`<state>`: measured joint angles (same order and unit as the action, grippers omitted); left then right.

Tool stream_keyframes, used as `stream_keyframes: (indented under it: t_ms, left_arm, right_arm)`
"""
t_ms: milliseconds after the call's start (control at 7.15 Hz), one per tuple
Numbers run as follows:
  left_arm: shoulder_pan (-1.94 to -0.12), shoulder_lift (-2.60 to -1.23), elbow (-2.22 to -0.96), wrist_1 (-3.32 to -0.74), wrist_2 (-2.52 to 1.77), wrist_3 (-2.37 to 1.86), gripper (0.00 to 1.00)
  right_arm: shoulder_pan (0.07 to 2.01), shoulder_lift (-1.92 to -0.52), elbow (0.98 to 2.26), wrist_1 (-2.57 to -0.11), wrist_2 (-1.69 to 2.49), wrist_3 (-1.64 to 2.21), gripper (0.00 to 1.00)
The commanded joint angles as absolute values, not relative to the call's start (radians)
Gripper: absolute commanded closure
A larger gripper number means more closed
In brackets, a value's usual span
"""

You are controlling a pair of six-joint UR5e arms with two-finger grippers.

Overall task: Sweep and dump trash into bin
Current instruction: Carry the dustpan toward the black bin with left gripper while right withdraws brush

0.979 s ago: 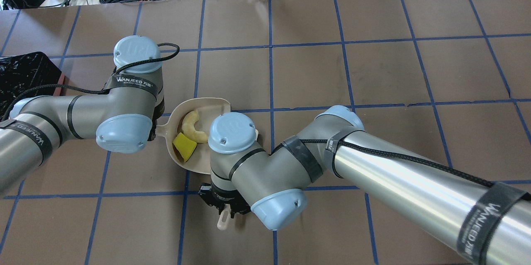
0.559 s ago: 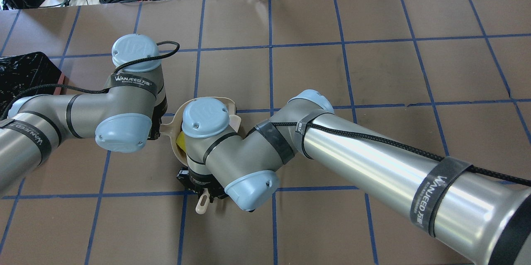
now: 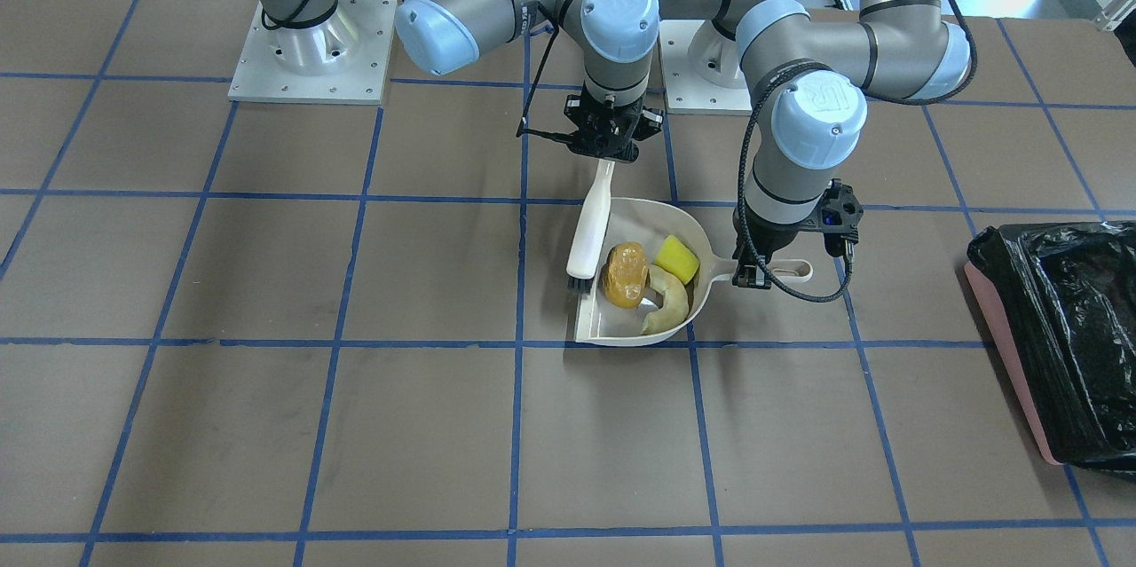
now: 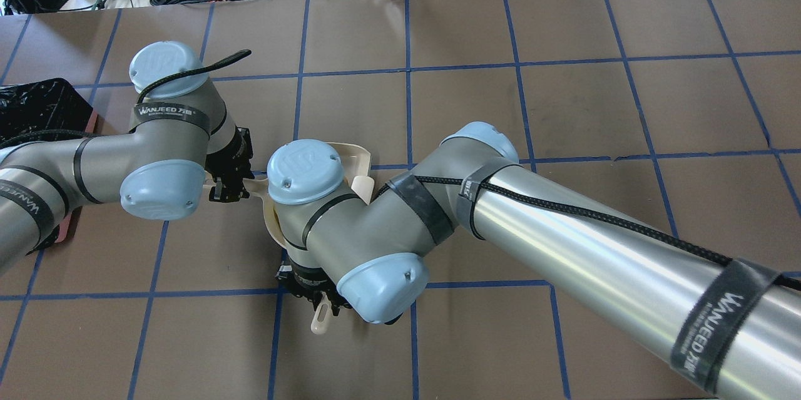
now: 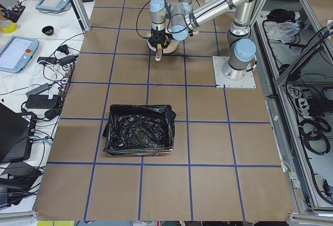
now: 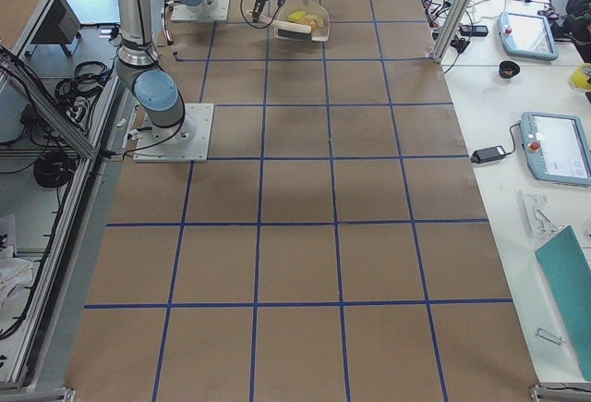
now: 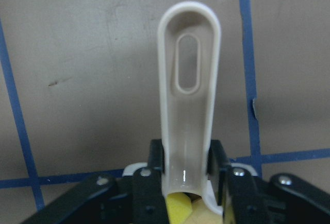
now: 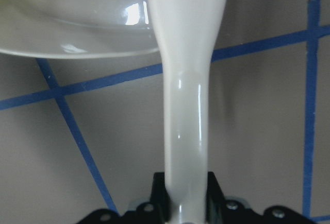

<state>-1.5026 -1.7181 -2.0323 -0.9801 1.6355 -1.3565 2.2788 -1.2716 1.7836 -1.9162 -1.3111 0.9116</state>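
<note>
Right gripper (image 3: 606, 152) has shifted across dustpan (image 3: 621, 340), clamped on brush (image 3: 591, 234) | left gripper (image 3: 754, 270) clamped on dustpan handle (image 3: 792, 267) | trash (image 3: 625, 274) inside dustpan

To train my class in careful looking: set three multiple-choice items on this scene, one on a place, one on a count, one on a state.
1. Where does the trash lie? A on the table; B in the dustpan; C in the bin.
2. How many trash pieces show? A three; B five; C one.
3. The left end effector is: A open; B shut on the brush; C shut on the dustpan's handle.
1 B: all sit in the dustpan, none on the table or in the bin.
2 A: orange-brown lump, yellow-green wedge, crescent slice.
3 C: it clamps the handle; the right end effector holds the brush.
</note>
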Motion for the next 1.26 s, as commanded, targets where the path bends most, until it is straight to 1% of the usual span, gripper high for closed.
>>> stream_keyframes:
  t_ms: [0,280,420,559,699,839,1119]
  left_arm:
    - [-1.448,-1.72,-2.02,-0.979,1.585,-1.286,1.0]
    - [-1.384,-1.72,-1.952,-0.994,1.565,-1.247,1.0]
    - [-1.338,-1.73,-1.887,-1.038,1.565,-1.226,1.0]
    - [-1.31,-1.744,-1.806,-1.14,1.562,-1.15,1.0]
    - [-1.28,-1.764,-1.74,-1.179,1.549,-1.122,1.0]
    - [-1.237,-1.779,-1.697,-1.19,1.525,-1.088,1.0]
    - [-1.133,-1.796,-1.616,-1.296,1.497,-0.975,1.0]
  right_arm:
    - [2.258,-1.337,1.792,-1.824,-1.325,0.837,0.96]
    - [2.211,-1.364,1.793,-1.763,-1.383,0.732,0.95]
    - [2.162,-1.374,1.793,-1.752,-1.396,0.674,0.95]
    - [2.092,-1.385,1.793,-1.752,-1.413,0.596,0.95]
    - [2.021,-1.387,1.793,-1.735,-1.484,0.5,0.94]
    - [1.953,-1.388,1.793,-1.691,-1.565,0.379,0.94]
    - [1.788,-1.388,1.789,-1.704,-1.617,0.146,0.93]
